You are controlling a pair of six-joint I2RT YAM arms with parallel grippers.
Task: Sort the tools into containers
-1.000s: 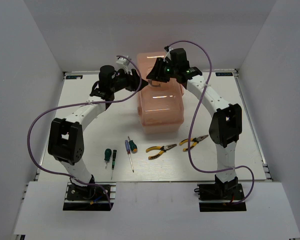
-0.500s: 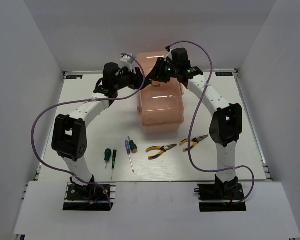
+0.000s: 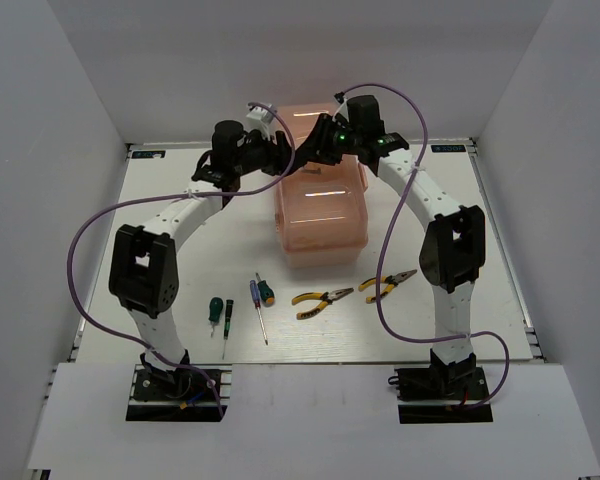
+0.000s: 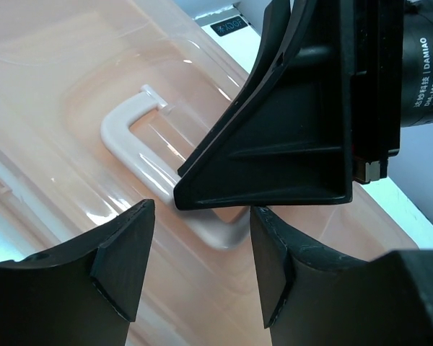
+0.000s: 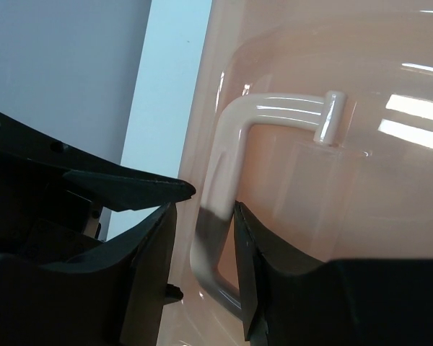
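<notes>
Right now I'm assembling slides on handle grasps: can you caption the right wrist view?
Right gripper, fingers open, straddles the white handle on the peach toolbox lid.

Your toolbox (image 3: 320, 215) is translucent peach-pink, its handle (image 4: 115, 138) white. Left pliers (image 3: 318, 300) and right pliers (image 3: 385, 285) have yellow grips; you see three dark green screwdrivers (image 3: 214, 311), one blue screwdriver (image 3: 264, 292).

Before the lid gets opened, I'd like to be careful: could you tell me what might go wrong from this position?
1. The left gripper, jaws open, hangs very close to the right gripper above the toolbox lid; the two may collide if either one moves.
2. The right gripper's jaws straddle the smooth white handle with a gap on one side; a loose close might slip off it when lifting.
</notes>
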